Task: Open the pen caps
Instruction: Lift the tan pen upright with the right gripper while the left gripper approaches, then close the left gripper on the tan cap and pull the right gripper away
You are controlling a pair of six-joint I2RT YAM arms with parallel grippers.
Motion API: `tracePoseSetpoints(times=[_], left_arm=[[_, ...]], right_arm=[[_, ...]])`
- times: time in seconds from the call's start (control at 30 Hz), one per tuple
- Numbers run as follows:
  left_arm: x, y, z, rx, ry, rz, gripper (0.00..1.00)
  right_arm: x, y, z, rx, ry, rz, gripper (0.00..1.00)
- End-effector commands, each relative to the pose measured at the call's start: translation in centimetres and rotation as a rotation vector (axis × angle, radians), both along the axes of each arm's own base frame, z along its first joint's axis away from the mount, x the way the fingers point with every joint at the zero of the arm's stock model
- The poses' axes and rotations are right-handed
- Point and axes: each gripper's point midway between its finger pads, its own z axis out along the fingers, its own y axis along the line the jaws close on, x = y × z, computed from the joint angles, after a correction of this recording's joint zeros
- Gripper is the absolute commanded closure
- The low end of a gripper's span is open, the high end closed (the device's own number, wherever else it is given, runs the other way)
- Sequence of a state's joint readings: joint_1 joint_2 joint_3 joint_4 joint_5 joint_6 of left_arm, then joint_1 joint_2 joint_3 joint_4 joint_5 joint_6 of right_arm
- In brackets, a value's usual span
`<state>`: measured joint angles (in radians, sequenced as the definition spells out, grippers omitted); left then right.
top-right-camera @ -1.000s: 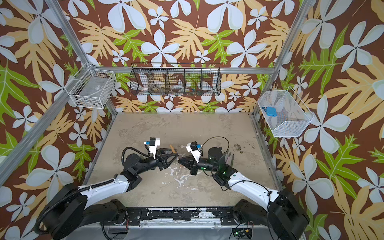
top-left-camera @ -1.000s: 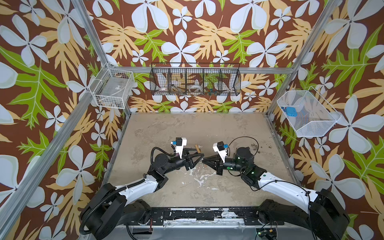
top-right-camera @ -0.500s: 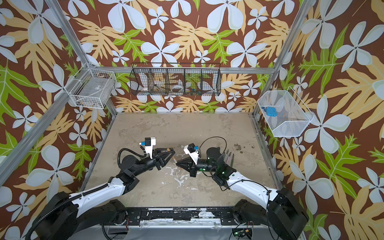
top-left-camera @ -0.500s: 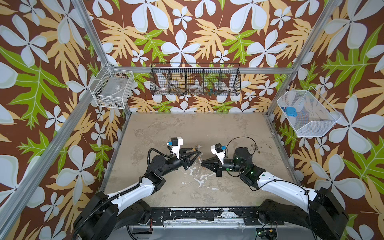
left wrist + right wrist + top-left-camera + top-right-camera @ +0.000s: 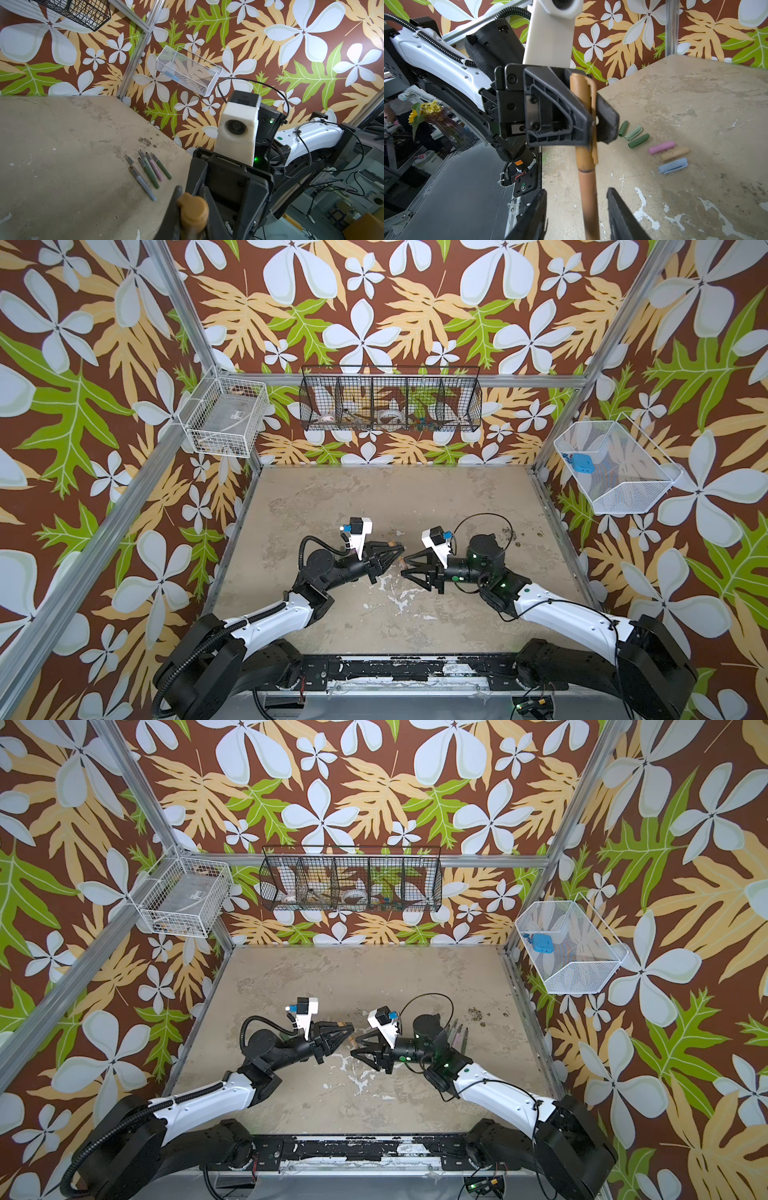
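Table (image 5: 374, 497), near centre: the left gripper (image 5: 593, 124), angled in from 8 o'clock, is clamped tight on the brown cap (image 5: 582, 104), which isn't pulled off its pen (image 5: 588, 197) yet. The right gripper (image 5: 576, 190), angled in from 4 o'clock, is spread partway around that pen without touching it. Uncapped pens (image 5: 458, 1036) are laid out at 3 o'clock, and six loose caps (image 5: 661, 147) are lined up on the tabletop.

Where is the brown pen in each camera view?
Top view: brown pen at mid-table, between left gripper and right gripper.
Top view: brown pen, same spot between the gripper tips.
Left wrist: its cap end sits close to the lens, between the left gripper's fingers.
Right wrist: brown pen fills the foreground, its body between the right gripper's open jaws.
Shared landmark: the left gripper, holding the pen in every view.
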<state>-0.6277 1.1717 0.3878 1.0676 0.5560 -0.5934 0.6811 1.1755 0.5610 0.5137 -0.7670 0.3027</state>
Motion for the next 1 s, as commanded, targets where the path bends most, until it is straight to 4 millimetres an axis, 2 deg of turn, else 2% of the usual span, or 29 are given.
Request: tracePoseSetpoints(times=[0.0,0.13,0.2,0.37,0.5,0.67,0.83,0.9,0.97], left_arm=[[-1.3,-0.2,1.5,-0.034,-0.076,-0.054,0.97],[-1.6,-0.6,1.5,-0.033,-0.076,-0.076,0.97],[-1.7,-0.7,1.4,-0.032,-0.072,-0.086,0.97],[-1.3,-0.8,1.1,-0.031,-0.057,-0.073,1.0],[0.3,-0.6,0.5,-0.031,0.018,-0.003,1.0],[1.7,0.3,0.0,-0.029,0.069,0.098,1.0],[2.7,1.7,-0.1,-0.045,0.096,0.201,1.0],[2.9,1.9,-0.2,-0.052,0.104,0.211,1.0],[2.9,2.0,-0.2,-0.055,0.105,0.212,1.0]], right_arm=[[-0.3,0.5,0.9,0.03,-0.015,0.039,0.57],[-0.6,0.8,0.8,0.032,-0.005,0.063,0.59],[-0.7,0.8,0.8,0.033,-0.009,0.065,0.63],[-0.7,0.8,0.7,0.028,-0.018,0.06,0.82],[-0.3,1.2,-0.2,-0.034,-0.056,-0.006,1.0],[0.4,1.2,-0.5,-0.13,-0.204,-0.203,1.0],[2.5,-0.5,-1.0,-0.278,-0.309,-0.484,1.0],[3.0,-0.6,-1.6,-0.324,-0.312,-0.513,1.0],[2.6,0.2,-2.2,-0.354,-0.296,-0.458,1.0]])
